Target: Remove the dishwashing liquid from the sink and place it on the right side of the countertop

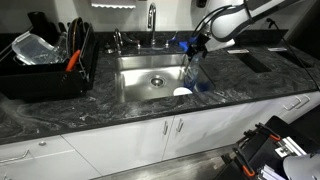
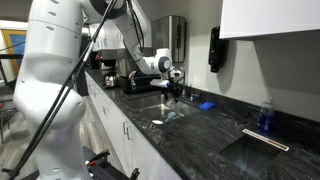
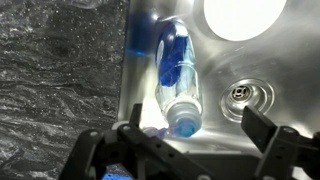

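Note:
The dishwashing liquid [image 1: 196, 72], a slim clear bottle tinted blue, stands in the sink [image 1: 140, 78] by its right wall. In the wrist view I look down on the bottle [image 3: 178, 70], with its cap nearest the camera. My gripper [image 1: 196, 46] hangs just above the bottle top and is open. In the wrist view the gripper's [image 3: 196, 138] two fingers stand wide apart on either side of the cap and do not touch it. The gripper also shows in an exterior view [image 2: 172, 90]. The dark veined countertop [image 1: 250, 88] stretches to the right of the sink.
A white round dish [image 1: 181, 92] lies in the sink near the bottle. The drain [image 3: 243, 92] is close by. A chrome faucet [image 1: 152, 20] and a small blue item [image 1: 183, 43] stand behind the sink. A black dish rack [image 1: 45, 65] is on the left. Another blue bottle [image 2: 265, 115] stands far along the counter.

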